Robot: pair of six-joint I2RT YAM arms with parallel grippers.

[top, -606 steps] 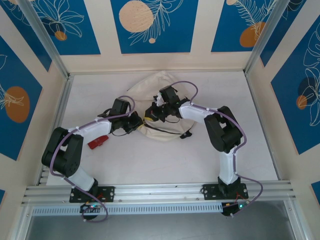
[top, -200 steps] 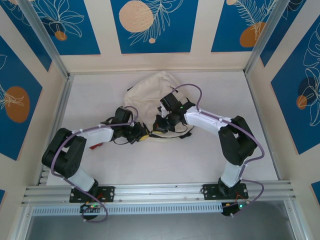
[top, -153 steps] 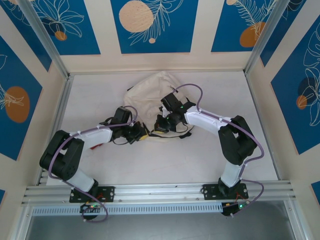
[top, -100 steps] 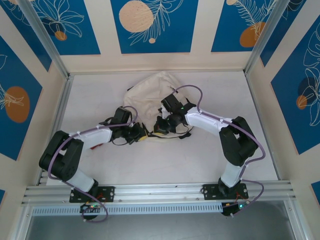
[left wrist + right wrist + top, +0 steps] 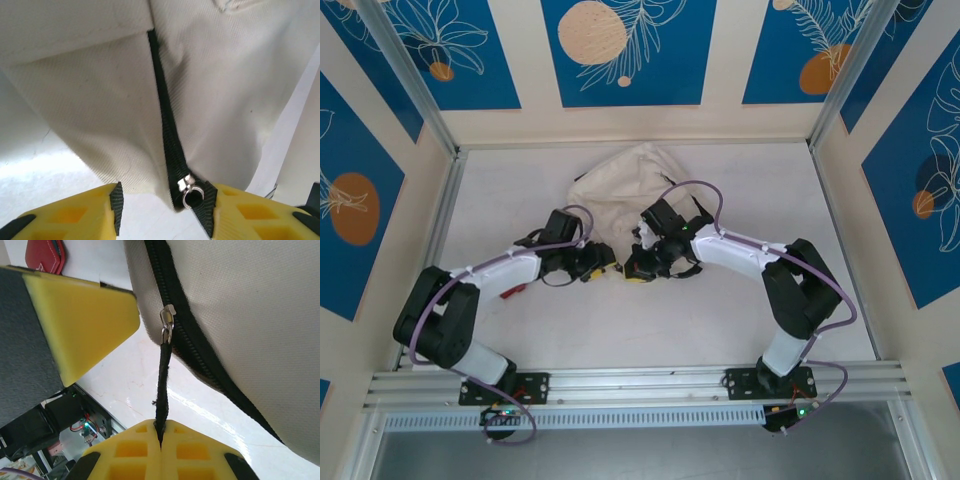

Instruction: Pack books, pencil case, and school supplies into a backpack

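Two-handed job: my right tool is clamped on the zipper cord at the backpack near edge; left tool is opening close beside it. I should pull straight along the zipper.

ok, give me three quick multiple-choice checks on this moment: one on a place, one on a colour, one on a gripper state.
1. Where on the backpack are the left gripper and right gripper?
A. at its far edge
B. at its near edge, by the zipper
C. well off to its right

2. What colour is the zipper tape?
A. black
B. red
C. white

3. How is the right gripper?
A. wide open
B. shut on nothing
C. shut on the black pull cord

Answers:
1 B: the top view puts both at the bag's edge nearest the arm bases.
2 A: the tape runs black across the cream canvas.
3 C: its wrist view shows it clamped on the cord that hangs from the slider.
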